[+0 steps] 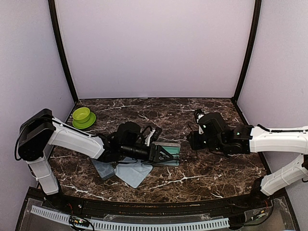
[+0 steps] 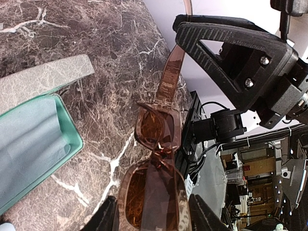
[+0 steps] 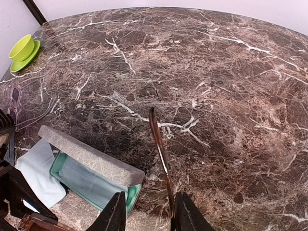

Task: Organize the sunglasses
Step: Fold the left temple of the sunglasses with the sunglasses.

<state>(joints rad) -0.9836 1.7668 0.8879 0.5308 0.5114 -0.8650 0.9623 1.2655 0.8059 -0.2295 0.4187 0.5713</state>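
Observation:
The sunglasses (image 2: 156,130) have a translucent brown frame and brown lenses. My left gripper (image 2: 152,204) is shut on them at one lens, holding them above the marble next to the open grey, teal-lined case (image 2: 33,144). One temple arm (image 3: 160,154) sticks out toward my right gripper (image 3: 149,204). The right jaws stand open, with the temple running between them close to the right-hand finger (image 3: 185,211). In the left wrist view, a black triangular finger (image 2: 231,57) of the right gripper sits beside the temple's far end. From above, the two grippers (image 1: 163,155) (image 1: 192,142) face each other over the case (image 1: 169,150).
A pale blue cloth (image 1: 134,172) lies in front of the case, partly under the left arm. A second grey case (image 1: 103,168) sits to its left. A green bowl on a saucer (image 1: 83,117) stands at the back left. The case lid (image 3: 91,156) stands raised.

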